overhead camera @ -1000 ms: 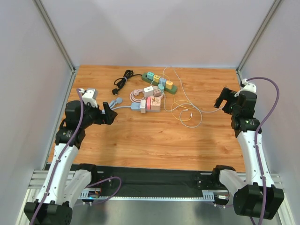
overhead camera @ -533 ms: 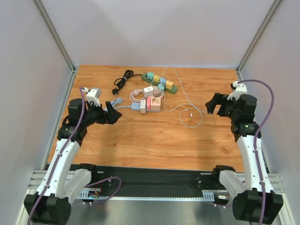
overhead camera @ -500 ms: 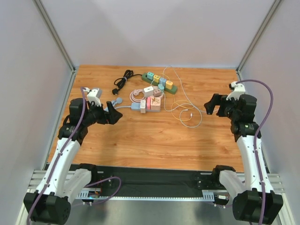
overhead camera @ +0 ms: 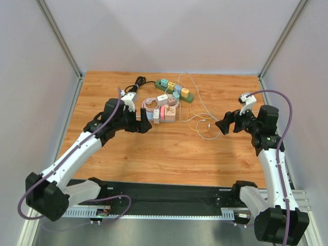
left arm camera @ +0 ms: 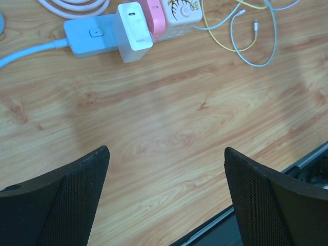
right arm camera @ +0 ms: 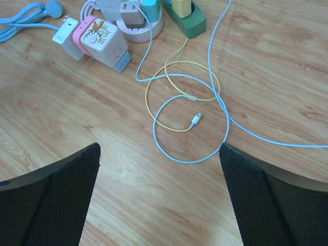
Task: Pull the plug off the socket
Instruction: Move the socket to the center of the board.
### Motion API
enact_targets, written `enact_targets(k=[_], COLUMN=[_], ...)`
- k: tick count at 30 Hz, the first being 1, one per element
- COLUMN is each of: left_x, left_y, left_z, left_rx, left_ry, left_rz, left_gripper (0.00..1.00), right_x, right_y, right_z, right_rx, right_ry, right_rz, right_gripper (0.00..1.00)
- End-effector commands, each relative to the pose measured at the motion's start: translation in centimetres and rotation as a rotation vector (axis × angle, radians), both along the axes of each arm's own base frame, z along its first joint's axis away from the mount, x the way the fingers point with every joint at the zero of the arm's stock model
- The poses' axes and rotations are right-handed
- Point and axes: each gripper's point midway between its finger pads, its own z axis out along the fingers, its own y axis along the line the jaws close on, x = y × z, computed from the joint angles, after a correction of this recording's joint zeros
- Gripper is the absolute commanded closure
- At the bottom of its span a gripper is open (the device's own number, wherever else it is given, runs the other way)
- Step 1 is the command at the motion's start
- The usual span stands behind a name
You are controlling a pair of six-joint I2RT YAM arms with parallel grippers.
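Both tools stood with their jaws spread wide and nothing between them. The left tool [overhead camera: 145,125] hung well above the tabletop [overhead camera: 169,154], just on the near side of the cluster of sockets. In its wrist view the white plug [left arm camera: 134,32] sat pushed into the end of the blue socket strip [left arm camera: 91,37], beyond the fingertips and left of centre, apart from them. Touching the plug on its right was a pink cube adapter [left arm camera: 155,13], and next to that a cream cube [left arm camera: 180,9] with a gold pattern. A pale blue lead [left arm camera: 31,51] ran leftward from the strip.

The right tool [overhead camera: 221,127] hovered well to the right. Loose loops of yellow cable [right arm camera: 147,100] and light-blue cable [right arm camera: 190,162] lay tangled between it and the sockets, with a small white connector [right arm camera: 196,119] inside the loops. Farther back lay a green power strip [overhead camera: 177,93] carrying coloured plugs, a round white socket [right arm camera: 134,23] and a coiled black cord [overhead camera: 134,86].
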Motion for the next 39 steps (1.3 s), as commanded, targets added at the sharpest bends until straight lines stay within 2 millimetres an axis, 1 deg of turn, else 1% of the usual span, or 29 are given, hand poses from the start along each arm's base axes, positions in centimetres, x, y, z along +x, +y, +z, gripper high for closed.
enact_targets(k=[1, 2, 3, 4, 5, 6, 7, 8, 9, 10, 11, 12, 13, 14, 15, 16, 17, 18, 20, 21, 23, 24, 26, 31, 32, 33, 36, 38, 39], left_x=[1.8, 2.4, 2.8, 3.3, 4.0, 4.6, 5.4, 6.3, 6.9, 7.5, 8.2, 8.7, 8.9, 9.5, 9.7, 10.1, 10.5, 10.8, 11.2, 11.3, 11.6, 11.6, 11.9, 12.2, 12.3, 12.4, 12.9, 13.2, 13.3], left_y=[-1.1, -1.6, -2.0, -2.6, -3.4, -3.5, -3.6, -4.0, -4.2, -4.3, -4.8, -5.0, -5.1, -5.4, -5.4, -5.4, -5.5, -5.6, -5.9, -5.9, -6.2, -6.1, -6.1, -5.7, -5.8, -5.8, -5.9, -6.0, -6.0], left_z=[-0.2, 0.3, 0.0, -1.4, -0.9, -1.2, -2.6, -2.0, -2.4, -3.6, -3.2, -4.3, -4.6, -4.4, -4.7, -5.4, -5.4, -6.2, -6.3, -7.1, -7.2, -7.9, -8.0, -9.6, -9.5, -10.1, -10.5, -10.7, -11.1], left_rx=[0.097, 0.110, 0.130, 0.176, 0.173, 0.201, 0.242, 0.243, 0.256, 0.281, 0.276, 0.294, 0.303, 0.303, 0.312, 0.330, 0.332, 0.344, 0.347, 0.361, 0.366, 0.379, 0.389, 0.436, 0.435, 0.444, 0.453, 0.459, 0.467], left_ry=[0.004, -0.009, -0.004, 0.023, 0.016, 0.010, 0.034, 0.021, 0.029, 0.051, 0.043, 0.065, 0.070, 0.067, 0.074, 0.083, 0.080, 0.092, 0.094, 0.114, 0.118, 0.133, 0.132, 0.153, 0.150, 0.157, 0.159, 0.157, 0.161], left_rz=[0.060, 0.062, 0.062, 0.062, 0.056, 0.071, 0.090, 0.099, 0.105, 0.112, 0.117, 0.119, 0.121, 0.126, 0.133, 0.141, 0.145, 0.147, 0.146, 0.144, 0.141, 0.142, 0.143, 0.151, 0.150, 0.150, 0.152, 0.156, 0.156], left_gripper=[0.02, 0.02, 0.03, 0.04, 0.05, 0.07, 0.08, 0.10, 0.11, 0.13, 0.15, 0.16, 0.16, 0.17, 0.19, 0.19, 0.20, 0.23, 0.25, 0.26, 0.28, 0.29, 0.29, 0.30, 0.30, 0.32, 0.34, 0.38, 0.39], right_x=[-0.2, -0.2, -0.1, -0.2, -0.2, -0.3, -0.2, -0.2, -0.2, -0.2, -0.2, -0.1, -0.2, -0.2, -0.1, -0.1, -0.1, -0.1, -0.1, -0.1, -0.1, -0.1, 0.0, 0.0, 0.0, 0.1, 0.1, 0.1, 0.1], right_y=[0.3, 0.3, 0.3, 0.3, 0.4, 0.4, 0.4, 0.4, 0.3, 0.3, 0.2, 0.2, 0.2, 0.2, 0.2, 0.2, 0.2, 0.2, 0.2, 0.2, 0.1, 0.1, 0.0, -0.1, -0.1, -0.1, -0.1, -0.2, -0.2], right_z=[0.5, 0.5, 0.4, 0.4, 0.3, 0.3, 0.3, 0.3, 0.3, 0.4, 0.3, 0.3, 0.3, 0.3, 0.3, 0.3, 0.3, 0.3, 0.2, 0.3, 0.3, 0.3, 0.4, 0.3, 0.3, 0.4, 0.3, 0.1, 0.2], right_rx=[-0.014, -0.012, -0.012, -0.010, -0.009, -0.008, -0.008, -0.010, -0.011, -0.012, -0.013, -0.015, -0.013, -0.012, -0.012, -0.012, -0.010, -0.010, -0.009, -0.010, -0.012, -0.013, -0.016, -0.019, -0.018, -0.018, -0.021, -0.020, -0.020], right_ry=[-0.018, -0.017, -0.017, -0.015, -0.012, -0.011, -0.012, -0.012, -0.013, -0.017, -0.015, -0.017, -0.013, -0.013, -0.013, -0.013, -0.012, -0.012, -0.009, -0.012, -0.012, -0.012, -0.014, -0.014, -0.013, -0.014, -0.012, -0.006, -0.006], right_rz=[0.036, 0.036, 0.036, 0.036, 0.038, 0.040, 0.039, 0.036, 0.035, 0.032, 0.029, 0.026, 0.024, 0.023, 0.023, 0.023, 0.023, 0.023, 0.022, 0.021, 0.017, 0.015, 0.012, 0.007, 0.006, 0.006, 0.004, 0.002, 0.002], right_gripper=[0.00, 0.00, 0.00, 0.00, 0.00, 0.00, 0.00, 0.00, 0.00, 0.00, 0.00, 0.00, 0.00, 0.00, 0.00, 0.00, 0.00, 0.00, 0.00, 0.00, 0.00, 0.00, 0.00, 0.00, 0.00, 0.00, 0.00, 0.00, 0.00])
